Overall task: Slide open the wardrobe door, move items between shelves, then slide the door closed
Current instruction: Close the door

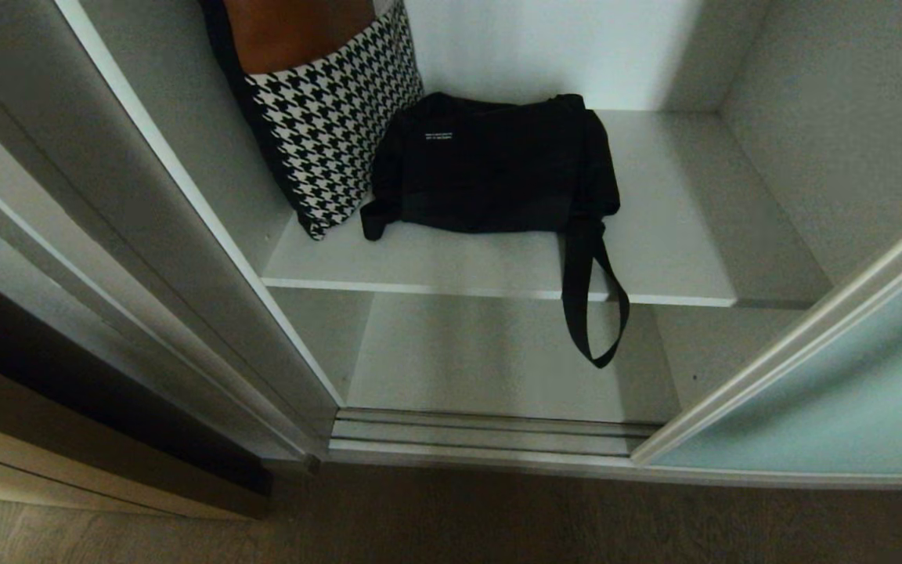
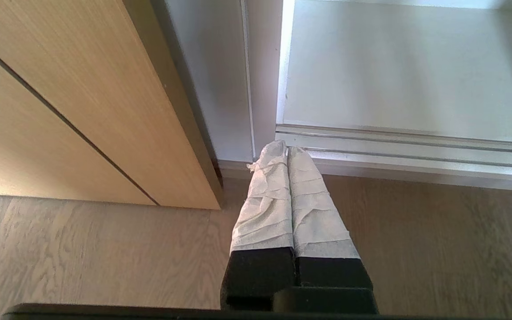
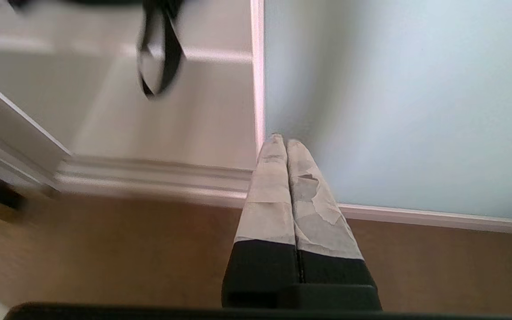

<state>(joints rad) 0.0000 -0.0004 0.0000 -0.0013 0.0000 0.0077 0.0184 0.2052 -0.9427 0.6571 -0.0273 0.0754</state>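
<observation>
You had an upper shelf [image 1: 678,258] of white-grey board, and on it lay a black bag [image 1: 490,160], with its strap [image 1: 588,305] hanging over the front edge. Beside the bag a checked cushion [image 1: 326,117] stood on the same shelf, leaning on the left wall. The lower shelf [image 1: 490,352] carried nothing.

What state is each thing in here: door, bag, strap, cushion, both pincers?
Door: slid open, off to the right.
Bag: lying slumped on the upper shelf, not held.
Strap: dangling over the shelf's front edge.
Cushion: leaning against the left wall, beside the bag.
Left pincer: shut, empty, above the floor.
Right pincer: shut, empty, by the door's edge.
</observation>
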